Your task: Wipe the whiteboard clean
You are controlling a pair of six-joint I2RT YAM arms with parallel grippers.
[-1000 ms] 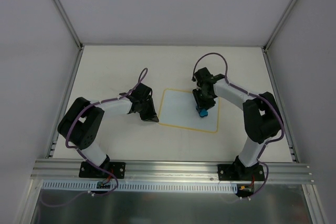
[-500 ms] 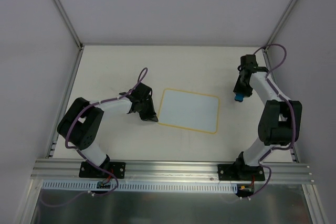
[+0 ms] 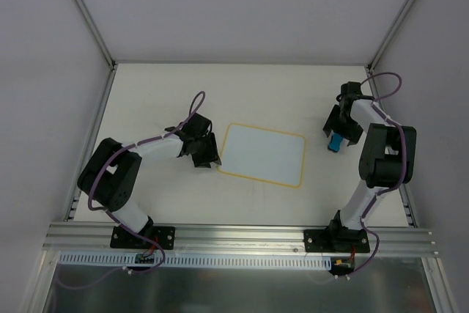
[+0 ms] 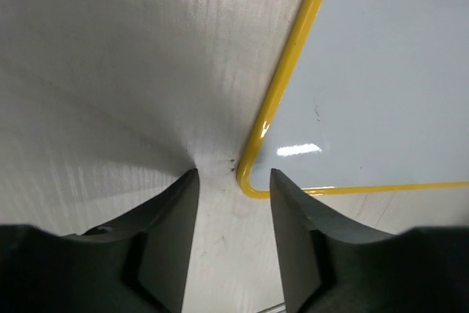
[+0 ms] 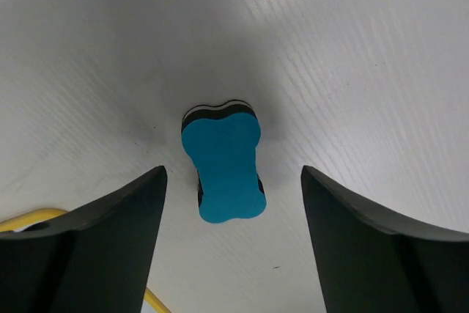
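The whiteboard (image 3: pixel 262 155) is lying flat near the middle of the bench (image 3: pixel 161 93), and from above its white face is showing no writing. The left jaws are hanging just beside the whiteboard's left edge, close to its near-left corner. The right jaws are hanging to the right of the whiteboard, apart from it, over the blue eraser (image 3: pixel 335 141).

In the left wrist view, the left jaws are standing apart and are holding nothing. The whiteboard's yellow corner (image 4: pixel 248 181) is lying just ahead of the gap between them. A tiny dark speck (image 4: pixel 316 111) is showing on the white face; whether it is ink or dirt cannot be told. The danger here is probably a low move. If the arm is travelling forward or sideways without rising first, one jaw may be catching the yellow border and pushing or turning the whiteboard.

In the right wrist view, the right jaws are standing wide apart, and the eraser (image 5: pixel 223 163) is resting on the bench between them, touching neither. A small piece of the whiteboard's border (image 5: pixel 29 219) is showing at the lower left. If this arm is swinging away while low, a jaw may be knocking the eraser toward the whiteboard. If the speck is ink, the erasing is not complete, and a crooked closing on the eraser may be tipping it.
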